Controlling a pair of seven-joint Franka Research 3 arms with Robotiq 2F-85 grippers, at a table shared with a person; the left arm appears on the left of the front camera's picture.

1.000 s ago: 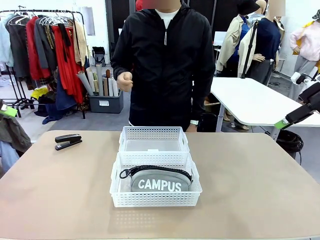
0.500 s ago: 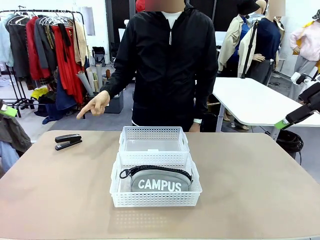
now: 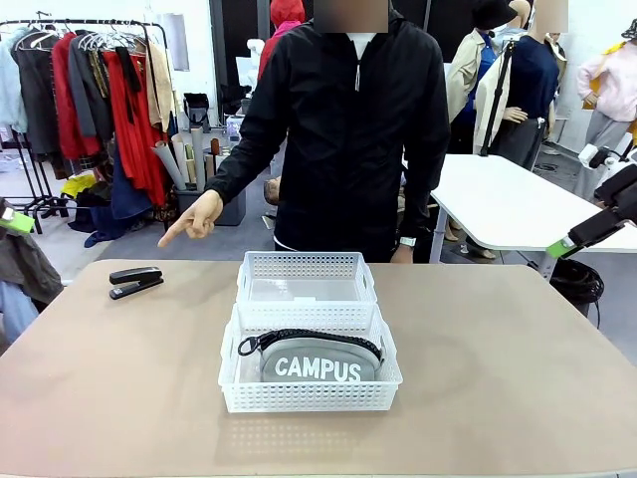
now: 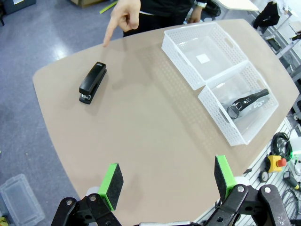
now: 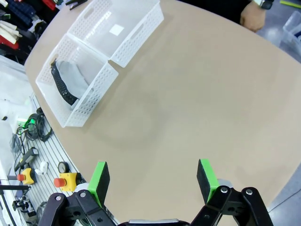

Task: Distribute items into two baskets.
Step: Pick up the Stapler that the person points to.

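Observation:
The grey "CAMPUS" pouch (image 3: 311, 364) lies in the near white basket (image 3: 309, 400), its black strap along the top. The far basket (image 3: 307, 263) touches it and holds nothing. A black stapler (image 3: 135, 282) lies on the table at far left. The person's hand (image 3: 192, 218) points a finger down towards it. In the left wrist view my left gripper (image 4: 168, 179) is open, high above the table, with the stapler (image 4: 92, 83) and pouch (image 4: 248, 100) far below. My right gripper (image 5: 153, 180) is open too, high over the bare right part, with the pouch (image 5: 70, 77) at upper left.
The tan table (image 3: 518, 378) has free room on both sides of the baskets. The person stands at the far edge, the other hand (image 5: 251, 14) hanging by the table's rim. A clothes rack (image 3: 90, 90) and a white table (image 3: 498, 199) stand behind.
The person's hand has come down from a fist at the chest to point towards the stapler, and the person has shifted a little right. Neither arm nor any item has moved.

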